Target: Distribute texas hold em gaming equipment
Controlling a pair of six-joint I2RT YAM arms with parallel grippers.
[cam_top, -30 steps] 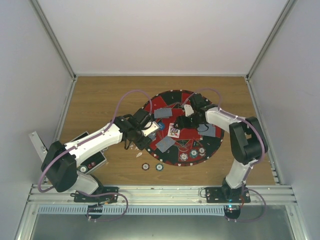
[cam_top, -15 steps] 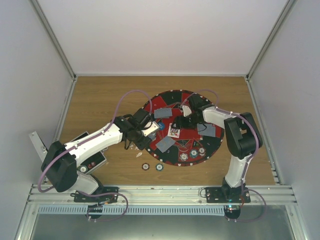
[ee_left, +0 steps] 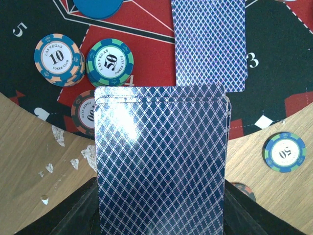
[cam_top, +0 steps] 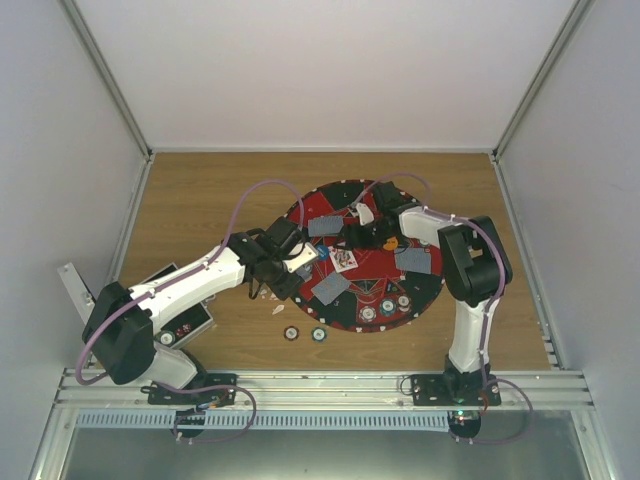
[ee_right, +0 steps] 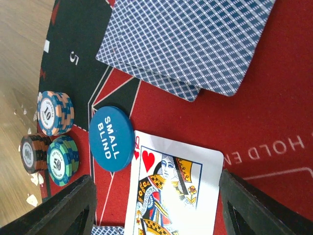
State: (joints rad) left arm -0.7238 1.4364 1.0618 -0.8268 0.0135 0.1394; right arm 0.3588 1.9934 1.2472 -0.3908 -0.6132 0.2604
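Playing cards (ee_left: 161, 147) sit clamped in left claw (ee_left: 161, 218).

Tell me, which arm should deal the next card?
Left, probably. The left pincer grips a stack of face-down cards at the edge of the mat. The right pincer is open and empty above the queen of hearts.

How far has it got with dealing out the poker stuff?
Partway, it seems. Done: face-down cards lie on the mat, a queen of hearts lies face up beside the small blind disc, and three chip stacks stand nearby. In hand: the left claw holds a deck. Left: probably those cards, plus two chips off the mat.
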